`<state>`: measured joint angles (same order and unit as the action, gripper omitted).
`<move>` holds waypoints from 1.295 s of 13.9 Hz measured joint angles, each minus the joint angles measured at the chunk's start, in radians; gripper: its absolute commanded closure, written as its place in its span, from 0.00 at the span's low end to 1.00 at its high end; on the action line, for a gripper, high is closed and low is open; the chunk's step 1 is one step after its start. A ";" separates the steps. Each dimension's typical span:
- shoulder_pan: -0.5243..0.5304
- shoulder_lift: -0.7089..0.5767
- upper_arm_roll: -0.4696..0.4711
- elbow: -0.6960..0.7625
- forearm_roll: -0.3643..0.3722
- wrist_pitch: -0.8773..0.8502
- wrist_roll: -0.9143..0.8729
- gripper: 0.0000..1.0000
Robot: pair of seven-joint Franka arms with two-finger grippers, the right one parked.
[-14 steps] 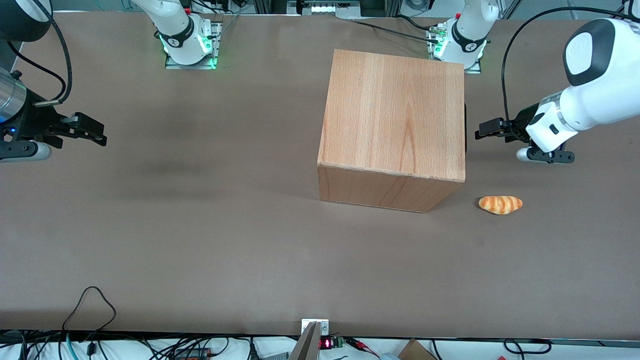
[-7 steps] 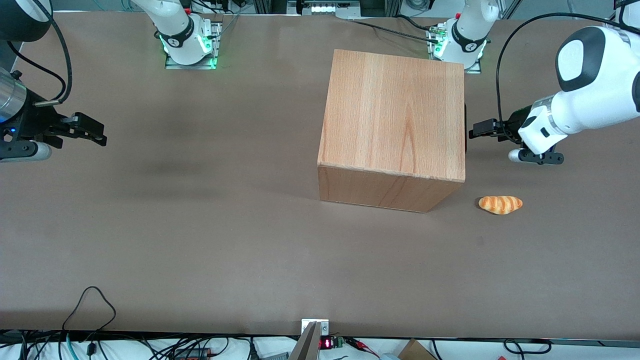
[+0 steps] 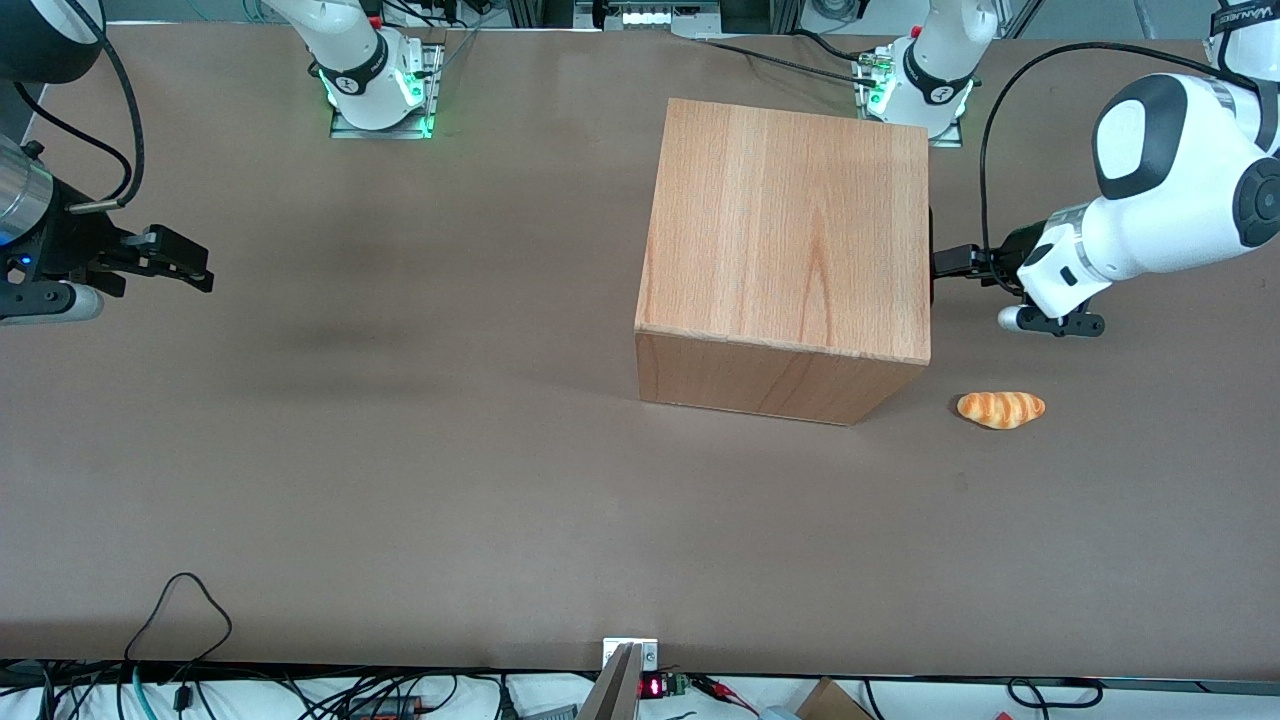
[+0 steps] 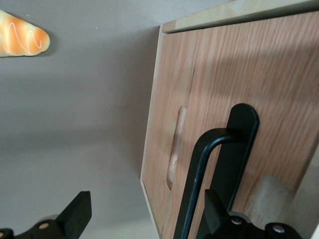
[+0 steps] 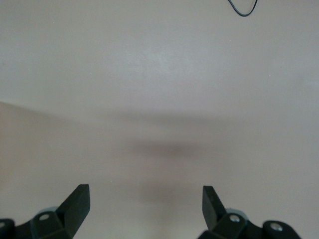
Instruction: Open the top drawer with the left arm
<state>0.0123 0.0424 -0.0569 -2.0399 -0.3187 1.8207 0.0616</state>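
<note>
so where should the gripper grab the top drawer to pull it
By the black bar handle on the drawer front, coming straight at that face from the working arm's end of the table. The bar stands off the wood, leaving room for a finger. The open gripper is already close.

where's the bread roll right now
The bread roll lies on the table beside the wooden cabinet, nearer the front camera than the open hand.

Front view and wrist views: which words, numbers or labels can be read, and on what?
Black lettering on the left arm: too small to read.
Red digits on the display at the table edge: blurred.
Marks on the arm bases: unreadable.
None on the cabinet, top drawer, bread roll, or the open gripper at the drawer's handle.
</note>
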 measured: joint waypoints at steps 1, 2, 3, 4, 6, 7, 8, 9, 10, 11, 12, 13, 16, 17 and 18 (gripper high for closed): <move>0.000 0.002 -0.001 -0.001 0.000 0.000 0.000 0.00; 0.000 0.005 -0.004 -0.002 0.000 0.001 0.002 0.00; 0.000 0.007 -0.005 -0.003 0.000 0.003 0.005 0.00; 0.001 0.009 -0.005 -0.004 0.000 0.003 0.009 0.00; 0.000 0.014 -0.006 -0.005 0.000 0.006 0.019 0.00; 0.000 0.020 -0.006 -0.005 0.000 0.007 0.023 0.00; 0.000 0.027 -0.007 -0.006 0.000 0.007 0.024 0.00; 0.000 0.035 -0.011 -0.006 0.000 0.008 0.024 0.00; 0.000 0.042 -0.014 -0.006 0.000 0.011 0.024 0.00; 0.000 0.049 -0.016 -0.006 0.000 0.016 0.024 0.00; 0.000 0.055 -0.017 -0.006 0.000 0.022 0.024 0.00; 0.000 0.060 -0.017 -0.006 0.000 0.025 0.024 0.00; 0.000 0.063 -0.017 -0.006 0.000 0.026 0.024 0.00; 0.000 0.063 -0.017 -0.006 0.000 0.026 0.024 0.00; 0.001 0.063 -0.017 -0.006 0.000 0.026 0.024 0.00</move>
<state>0.0129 0.1058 -0.0736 -2.0461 -0.3187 1.8471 0.0859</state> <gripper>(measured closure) 0.000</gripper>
